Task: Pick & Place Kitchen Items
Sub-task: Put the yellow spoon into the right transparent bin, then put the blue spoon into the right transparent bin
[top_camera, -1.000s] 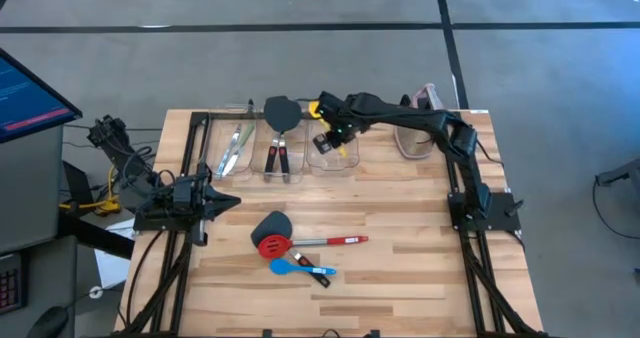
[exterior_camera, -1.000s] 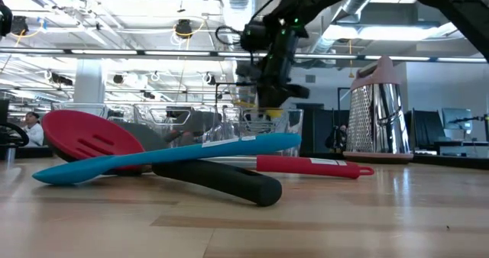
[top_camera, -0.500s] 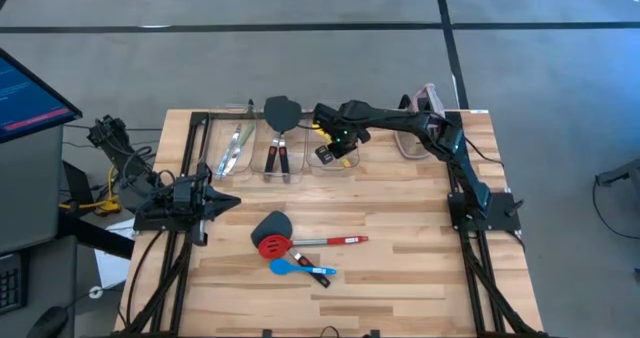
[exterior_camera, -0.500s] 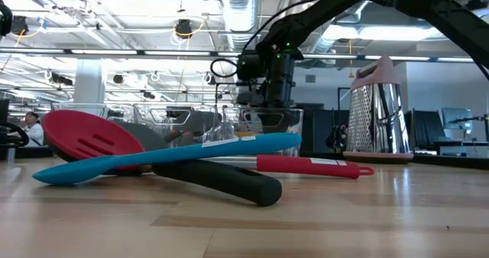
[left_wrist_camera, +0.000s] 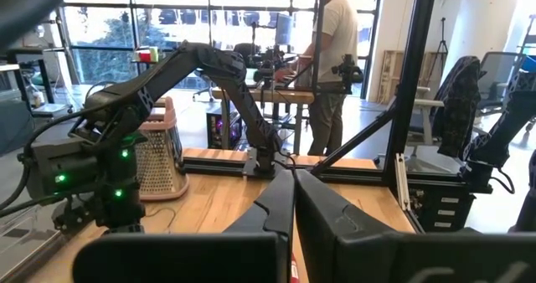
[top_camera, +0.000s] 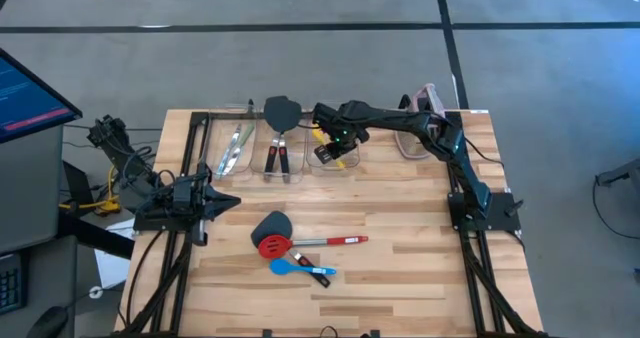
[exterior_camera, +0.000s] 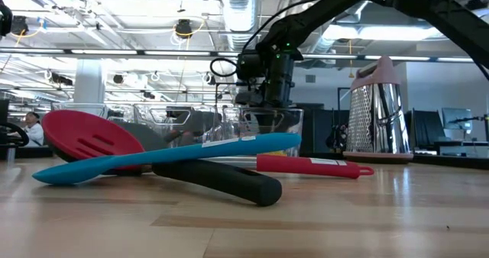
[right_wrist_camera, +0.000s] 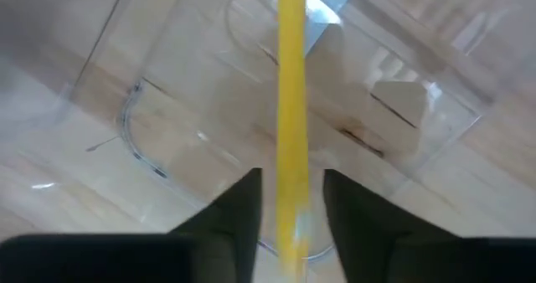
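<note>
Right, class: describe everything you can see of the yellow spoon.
The yellow spoon shows mainly as a smooth, plastic-looking yellow handle running between the right pincer's two dark fingers, which stand slightly apart beside it. It hangs over the clear bin at the table's far edge. Its bowl is not visible.

Landmark: red slotted spoon (top_camera: 272,246), flat on surface near middle, red handle running toward right arm's side.

- Dark grey spatula (top_camera: 272,224): head touching spoon's head on far side, partly under it.
- Blue spoon (top_camera: 290,268): just beside red spoon on near side, lying flat; in low view crosses in front of it.
- Yellow spoon (top_camera: 336,156): well beyond red spoon, in far bin; seen between right hand (right_wrist_camera: 288,201) fingers, which stand apart from it.
- Silvery-green tools (top_camera: 234,144) and two black-red handled spatulas (top_camera: 279,138): far, in other bins.
</note>
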Robot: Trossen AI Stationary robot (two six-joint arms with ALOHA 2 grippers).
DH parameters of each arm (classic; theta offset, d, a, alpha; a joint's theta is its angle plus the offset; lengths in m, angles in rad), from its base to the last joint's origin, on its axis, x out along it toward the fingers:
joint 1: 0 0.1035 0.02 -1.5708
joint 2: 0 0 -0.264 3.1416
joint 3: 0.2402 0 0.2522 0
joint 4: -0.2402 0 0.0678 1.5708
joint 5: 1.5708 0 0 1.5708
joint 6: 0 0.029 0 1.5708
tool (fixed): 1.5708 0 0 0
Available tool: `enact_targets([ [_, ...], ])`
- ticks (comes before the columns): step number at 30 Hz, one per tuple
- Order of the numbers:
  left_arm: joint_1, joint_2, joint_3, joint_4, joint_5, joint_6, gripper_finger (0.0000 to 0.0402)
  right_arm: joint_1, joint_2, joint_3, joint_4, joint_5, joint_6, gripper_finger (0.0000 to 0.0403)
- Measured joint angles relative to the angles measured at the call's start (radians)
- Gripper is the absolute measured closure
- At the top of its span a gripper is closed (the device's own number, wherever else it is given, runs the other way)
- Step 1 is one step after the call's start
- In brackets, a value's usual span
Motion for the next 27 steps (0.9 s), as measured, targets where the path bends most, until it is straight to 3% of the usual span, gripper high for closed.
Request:
enact_targets([
  [5,0.0,0.0,0.0,0.0,0.0,0.0,0.0401,-0.001,0.0,0.002,0.0,-0.001,-0.062,0.0204],
  [10,0.0,0.0,0.0,0.0,0.0,0.0,0.0401,-0.006,-0.002,0.077,-0.073,-0.008,-0.139,0.0188],
  [14,0.0,0.0,0.0,0.0,0.0,0.0,0.0401,-0.006,-0.003,0.192,-0.154,-0.008,-0.222,0.0214],
  [24,0.0,0.0,0.0,0.0,0.0,0.0,0.0401,0.035,-0.004,0.549,-0.389,-0.01,-0.459,0.0324],
  [27,0.0,0.0,0.0,0.0,0.0,0.0,0.0401,0.069,-0.055,0.523,-0.39,-0.018,-0.528,0.0346],
])
